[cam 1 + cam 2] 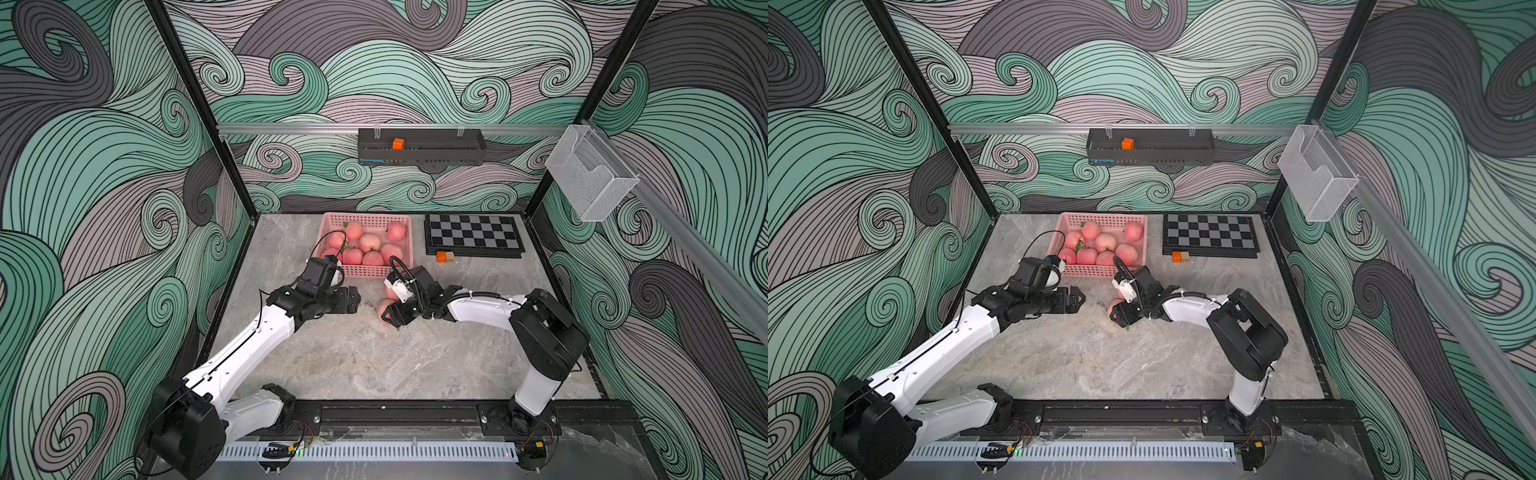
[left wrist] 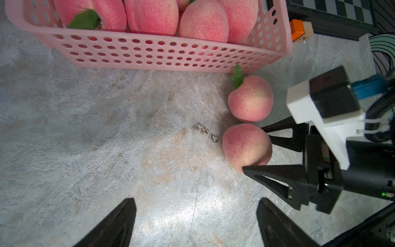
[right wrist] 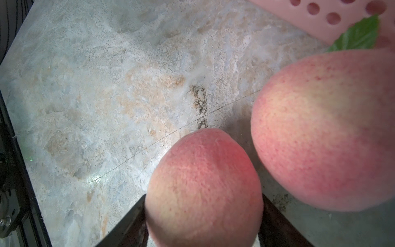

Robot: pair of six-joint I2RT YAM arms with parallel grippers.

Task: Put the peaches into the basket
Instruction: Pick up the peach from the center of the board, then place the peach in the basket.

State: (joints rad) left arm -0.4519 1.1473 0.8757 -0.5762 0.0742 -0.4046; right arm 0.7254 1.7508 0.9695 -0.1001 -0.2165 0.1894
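Observation:
The pink basket (image 1: pixel 365 272) (image 1: pixel 1096 271) (image 2: pixel 149 53) stands at the back of the table with several peaches (image 1: pixel 370 242) (image 1: pixel 1105 242) inside. Two more peaches are on the table in front of its right corner. My right gripper (image 1: pixel 388 316) (image 1: pixel 1115 316) (image 3: pixel 204 195) is shut on the nearer peach (image 2: pixel 245 147) (image 3: pixel 203 181), one finger on each side. The other peach (image 2: pixel 251 98) (image 3: pixel 324 132), with a green leaf, lies beside it, close to the basket wall. My left gripper (image 1: pixel 357 300) (image 1: pixel 1081 297) (image 2: pixel 195 201) stands open over bare table, to the left of the held peach.
A folded checkerboard (image 1: pixel 473 235) lies right of the basket, with an orange cube (image 1: pixel 441 257) and a wooden cube in front of it. A black tray (image 1: pixel 419 156) with an orange cube hangs on the back wall. On the right rail hangs a clear mesh holder (image 1: pixel 590 174).

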